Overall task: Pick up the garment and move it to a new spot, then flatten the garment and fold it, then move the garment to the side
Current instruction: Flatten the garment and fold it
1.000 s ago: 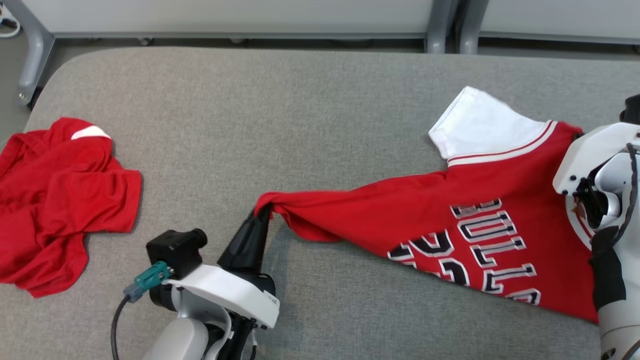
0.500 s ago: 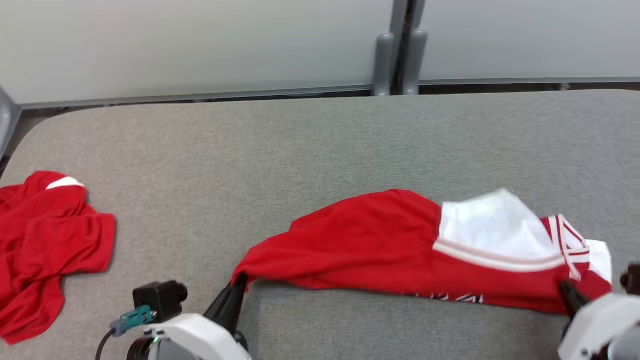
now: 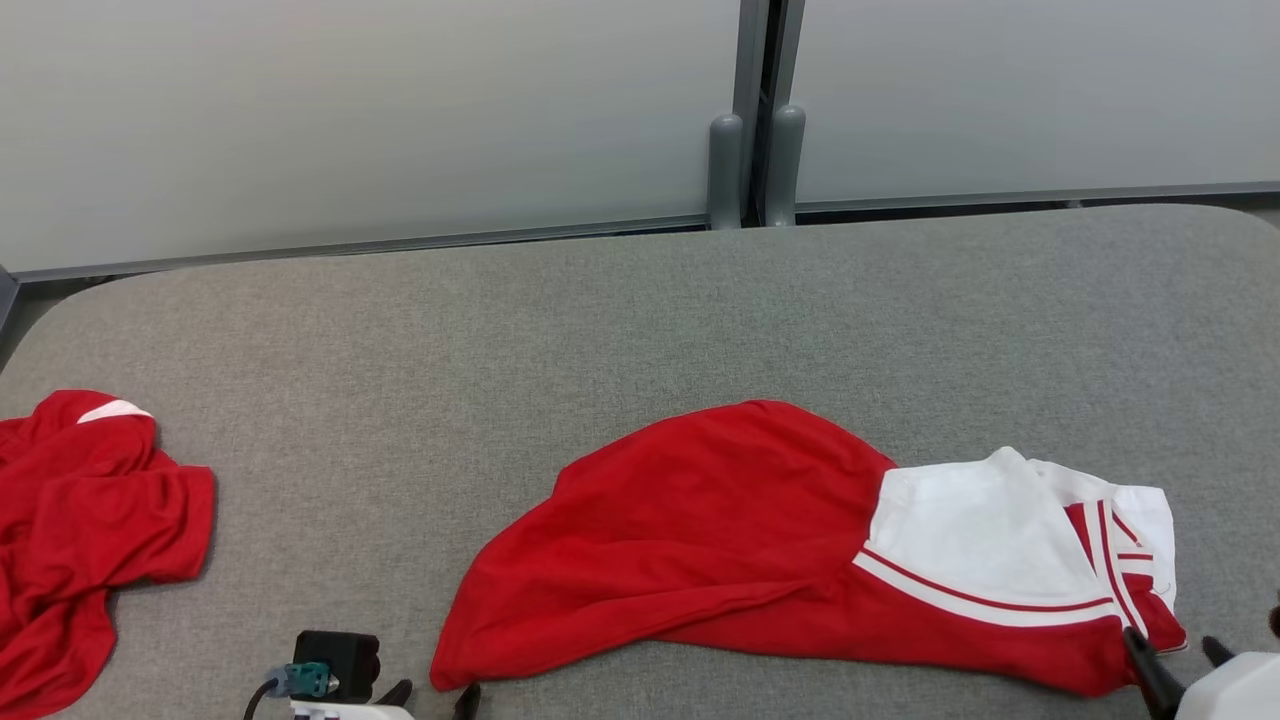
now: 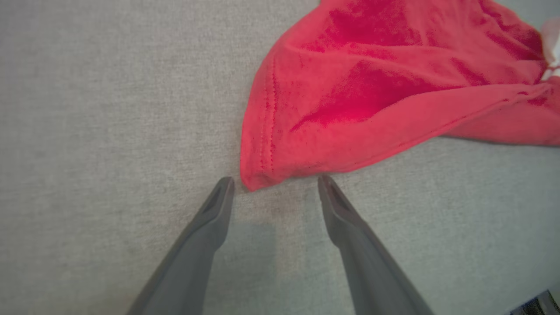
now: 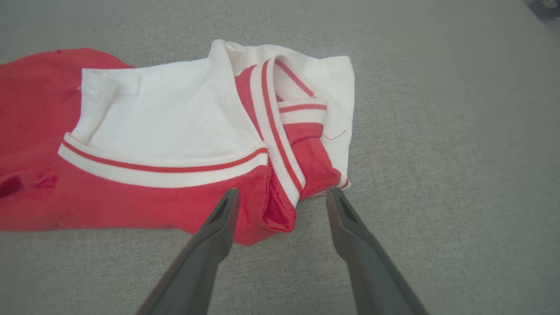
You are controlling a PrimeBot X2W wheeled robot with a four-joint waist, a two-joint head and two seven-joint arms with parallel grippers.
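Fingers spread wide on left end effector (image 4: 274,180), nothing gripped, tips flanking red hem corner of garment (image 3: 720,520). Likewise right end effector (image 5: 282,191): wide apart, empty, astride striped collar end. Garment bunched, lying near-right on grey bench (image 3: 600,320). Second red cloth (image 3: 90,520) at left edge. Pale panels (image 3: 400,110) beyond.

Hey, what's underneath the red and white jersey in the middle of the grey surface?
The grey woven fabric surface shows all around the red and white jersey and runs under it. Anything else beneath the folded cloth is covered.
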